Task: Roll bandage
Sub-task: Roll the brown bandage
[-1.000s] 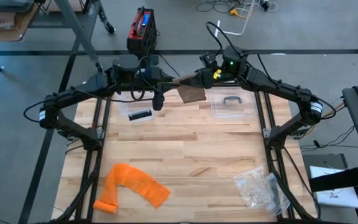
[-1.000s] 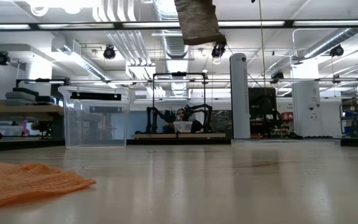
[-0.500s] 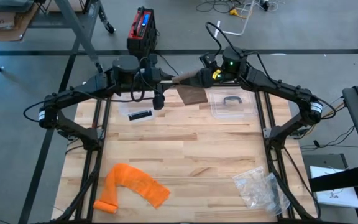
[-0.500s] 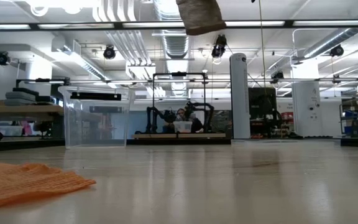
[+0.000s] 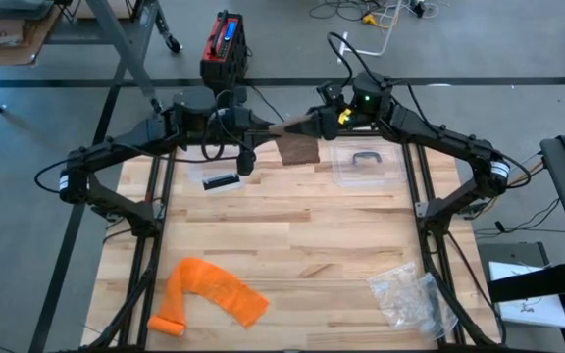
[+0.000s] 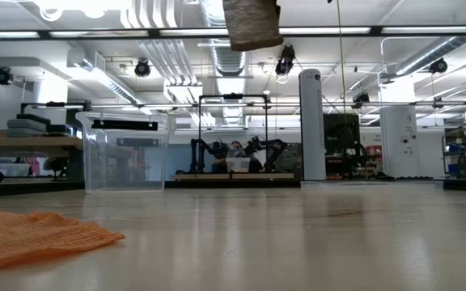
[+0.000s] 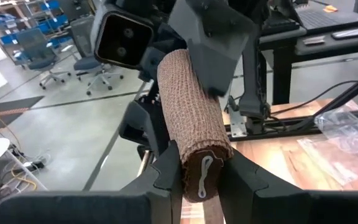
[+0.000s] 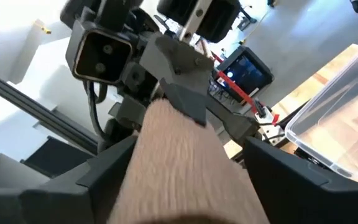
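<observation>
Both arms meet high over the table's [image 5: 292, 226] far edge. The left gripper [image 7: 201, 177] clamps the roll [image 7: 191, 124]; the right gripper's [image 8: 179, 180] jaws straddle it, spread wide. The hanging tail [image 5: 297, 151] has shortened slightly, so winding seems to progress.
</observation>
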